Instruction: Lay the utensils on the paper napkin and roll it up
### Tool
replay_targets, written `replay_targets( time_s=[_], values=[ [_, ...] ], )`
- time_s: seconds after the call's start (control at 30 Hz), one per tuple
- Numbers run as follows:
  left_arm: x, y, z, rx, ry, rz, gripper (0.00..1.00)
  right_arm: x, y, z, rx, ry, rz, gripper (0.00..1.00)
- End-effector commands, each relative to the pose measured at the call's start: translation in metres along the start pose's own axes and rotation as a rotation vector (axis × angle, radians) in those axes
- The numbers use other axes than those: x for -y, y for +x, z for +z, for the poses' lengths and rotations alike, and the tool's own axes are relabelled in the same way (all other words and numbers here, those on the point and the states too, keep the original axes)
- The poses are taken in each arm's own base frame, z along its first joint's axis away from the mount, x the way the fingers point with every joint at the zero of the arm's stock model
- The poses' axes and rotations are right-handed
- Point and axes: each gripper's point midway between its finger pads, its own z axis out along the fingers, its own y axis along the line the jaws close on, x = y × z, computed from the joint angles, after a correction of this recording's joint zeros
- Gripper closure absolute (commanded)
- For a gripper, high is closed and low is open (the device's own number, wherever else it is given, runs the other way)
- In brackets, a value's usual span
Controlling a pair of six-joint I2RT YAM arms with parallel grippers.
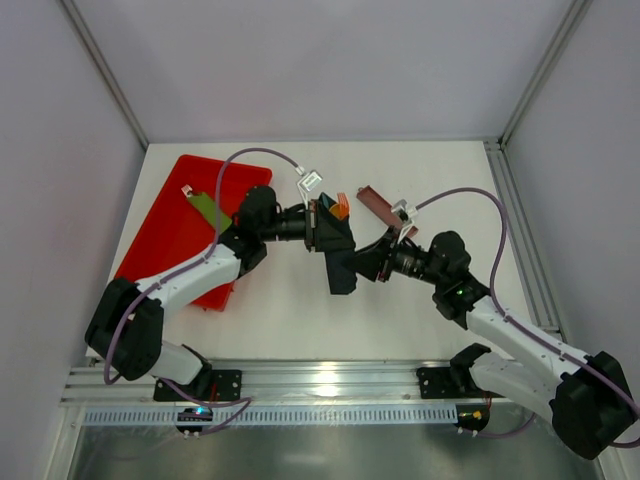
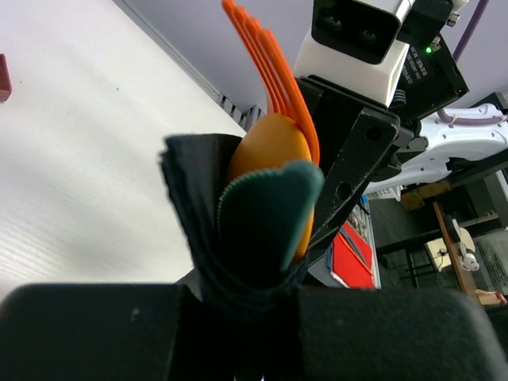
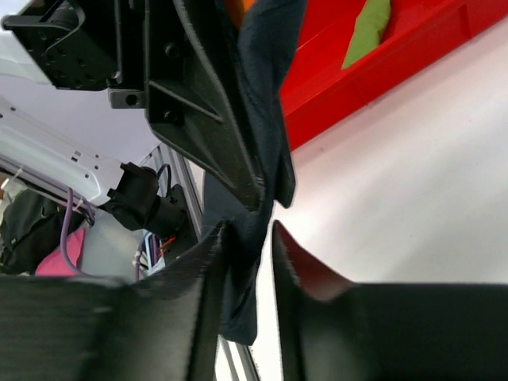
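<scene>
I log the left arm [image 1: 190,280] and the right arm [image 1: 520,340] as white-shelled links with black joint housings. A purple cable [image 1: 250,152] runs along each arm. Black mounting plates [image 1: 225,383] carry visible bolts. A green indicator light [image 1: 460,291] glows on the right arm. The right gripper [image 3: 248,230] has matte black, ribbed fingers [image 3: 143,317]. Its wrist camera [image 2: 357,32] has a white housing.
</scene>
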Motion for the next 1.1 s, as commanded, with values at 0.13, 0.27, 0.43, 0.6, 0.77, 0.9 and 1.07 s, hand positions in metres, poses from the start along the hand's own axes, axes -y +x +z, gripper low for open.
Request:
replay_targets(
  time_s=[0.13, 0.27, 0.43, 0.6, 0.77, 0.9, 1.07],
  values=[
    [0.006, -0.001, -0.002, -0.001, 0.004, 0.016, 0.62, -0.024, -0.026, 0.004, 0.085, -0.111, -0.016, 0.96],
    [0.013, -0.007, -0.009, 0.019, -0.023, 0.051, 0.43, -0.027, -0.032, 0.004, 0.099, -0.112, -0.022, 0.96],
    [0.016, -0.004, -0.018, 0.009, -0.066, 0.064, 0.3, -0.035, -0.041, 0.006, 0.105, -0.146, -0.022, 0.96],
    [0.019, -0.009, -0.029, 0.038, -0.116, 0.076, 0.28, -0.042, -0.048, 0.007, 0.115, -0.17, -0.025, 0.96],
    [0.007, -0.021, -0.05, 0.094, -0.247, 0.071, 0.25, -0.05, -0.06, 0.011, 0.118, -0.193, -0.035, 0.96],
    [-0.016, -0.03, -0.082, 0.168, -0.429, 0.039, 0.23, -0.053, -0.071, 0.019, 0.107, -0.21, -0.037, 0.96],
    [-0.029, -0.052, -0.132, 0.335, -0.672, 0.048, 0.21, -0.044, -0.084, 0.042, 0.089, -0.2, -0.012, 0.96]
  ],
)
